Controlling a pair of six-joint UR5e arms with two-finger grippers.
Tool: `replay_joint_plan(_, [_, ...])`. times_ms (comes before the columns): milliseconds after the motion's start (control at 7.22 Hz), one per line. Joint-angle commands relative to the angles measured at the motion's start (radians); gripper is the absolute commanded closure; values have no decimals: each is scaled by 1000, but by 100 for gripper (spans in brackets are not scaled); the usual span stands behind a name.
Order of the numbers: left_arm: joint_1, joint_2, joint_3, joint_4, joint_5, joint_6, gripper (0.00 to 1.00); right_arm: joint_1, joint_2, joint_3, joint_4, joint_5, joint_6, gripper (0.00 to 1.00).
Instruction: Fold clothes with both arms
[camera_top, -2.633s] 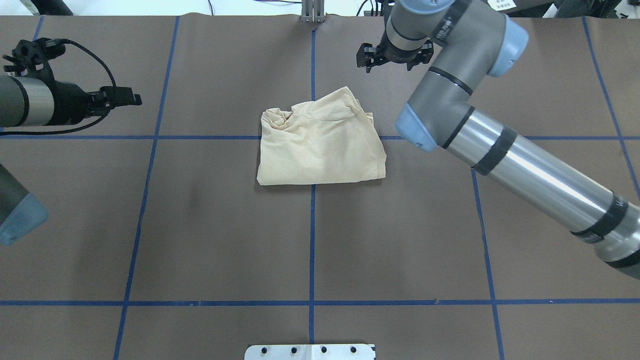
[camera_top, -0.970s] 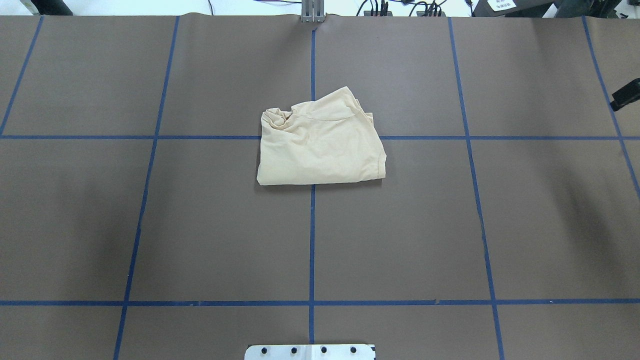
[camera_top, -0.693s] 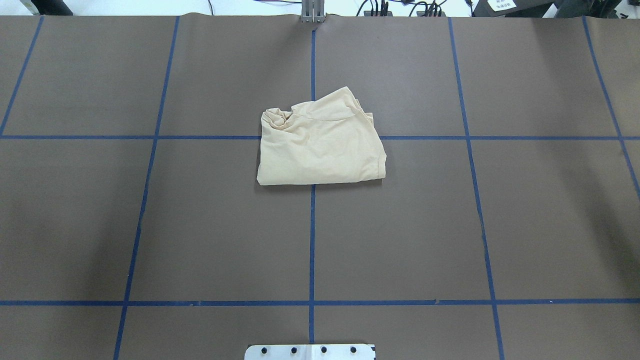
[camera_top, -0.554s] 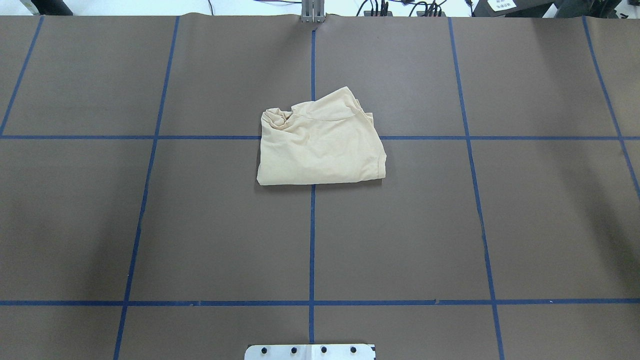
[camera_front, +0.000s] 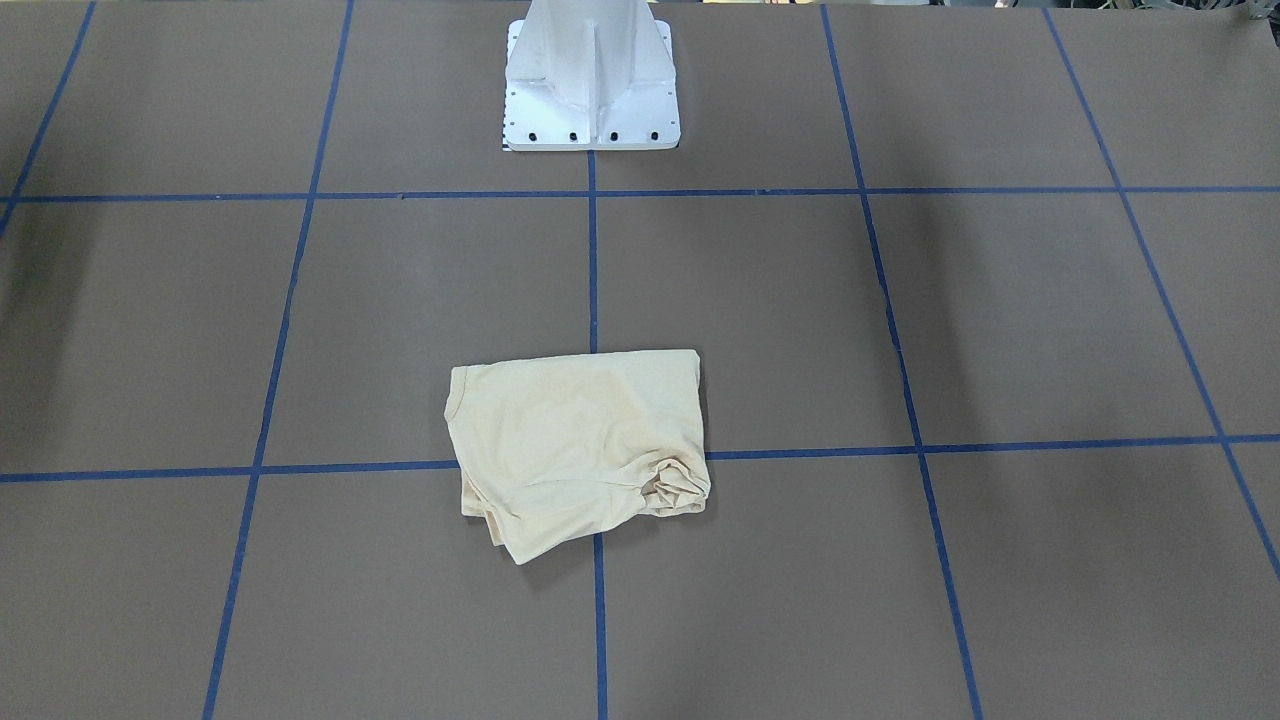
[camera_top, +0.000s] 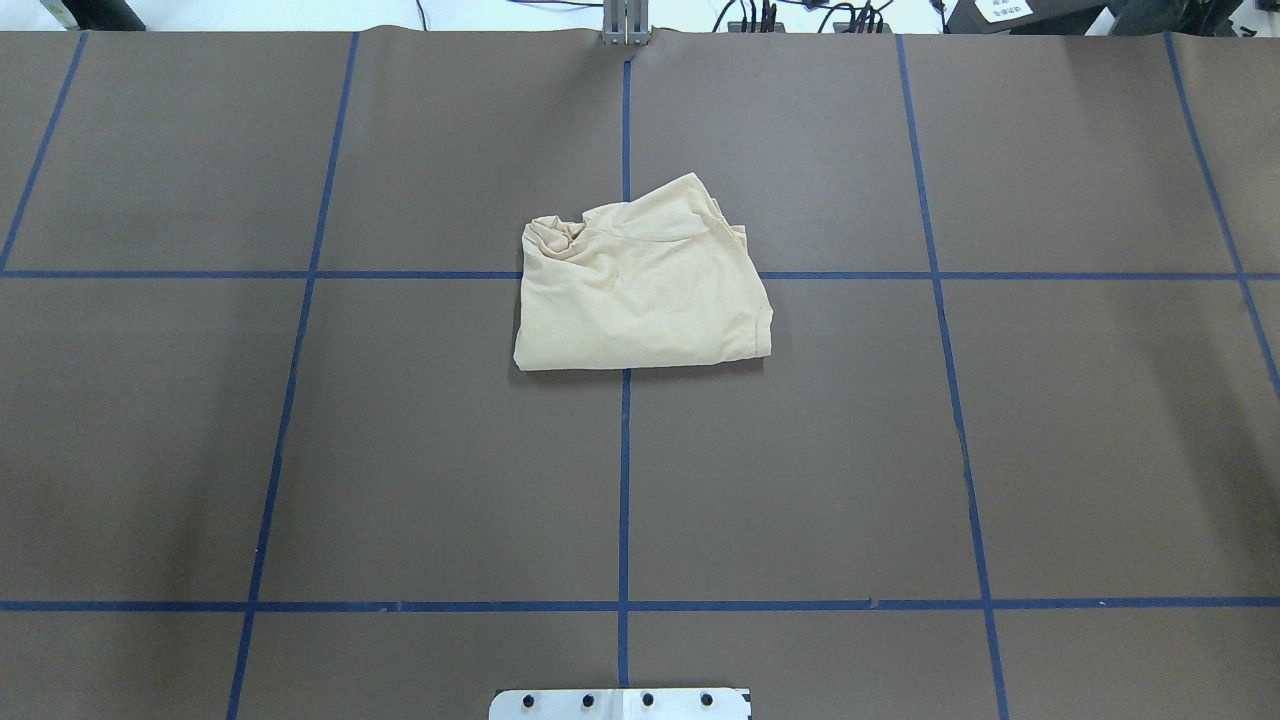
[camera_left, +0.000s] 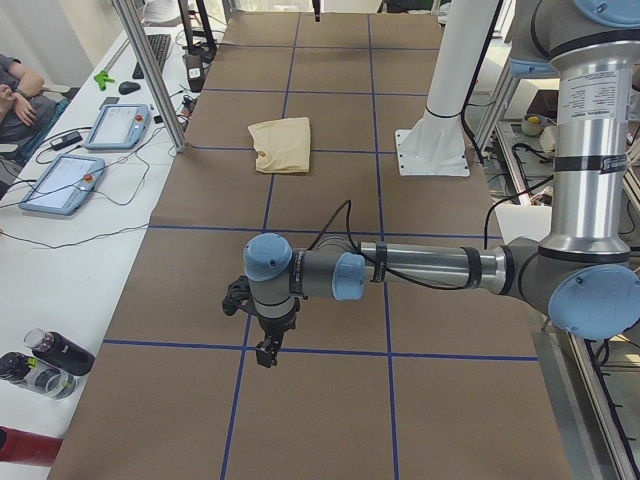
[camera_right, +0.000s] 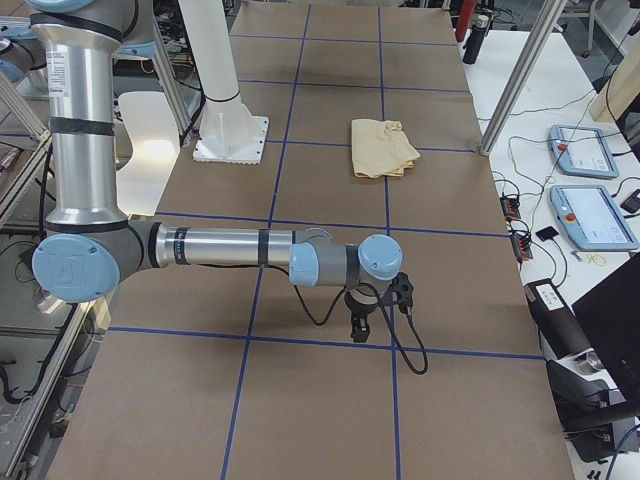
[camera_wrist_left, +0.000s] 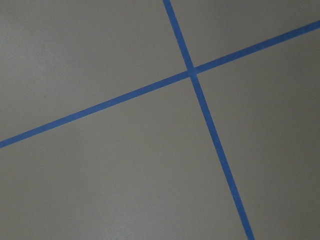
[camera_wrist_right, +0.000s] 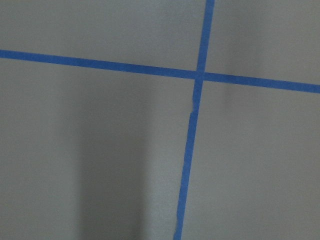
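The folded T-shirt lies central on the table, bunched at ten o'clock. Thin and limp (likely light), it suits corner pinches. Whether the left gripper and right gripper are parted cannot be judged.

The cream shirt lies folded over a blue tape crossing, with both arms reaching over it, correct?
No arm reaches over it. The cream shirt lies folded over the blue tape crossing alone in the overhead view; the side views show the left arm and right arm far from it.
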Motion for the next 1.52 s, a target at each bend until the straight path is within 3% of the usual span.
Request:
replay_joint_plan(0, [0, -3, -5, 1, -1, -8, 0, 56, 9, 30, -124, 1, -12, 0])
replay_joint_plan(139, [0, -6, -5, 2, 0, -8, 0, 74, 14, 92, -201, -1, -11, 0])
replay_joint_plan(277, [0, -8, -6, 3, 0, -9, 0, 91, -8, 120, -207, -1, -9, 0])
replay_joint_plan(554, [0, -6, -6, 6, 0, -14, 0, 91, -12, 122, -203, -11, 2, 0])
replay_joint_plan(831, [0, -8, -11, -4, -70, -264, 0, 91, -12, 119, -203, -11, 6, 0])
replay_joint_plan(1386, [0, -8, -12, -2, -74, -274, 0, 91, -15, 111, -204, -11, 6, 0])
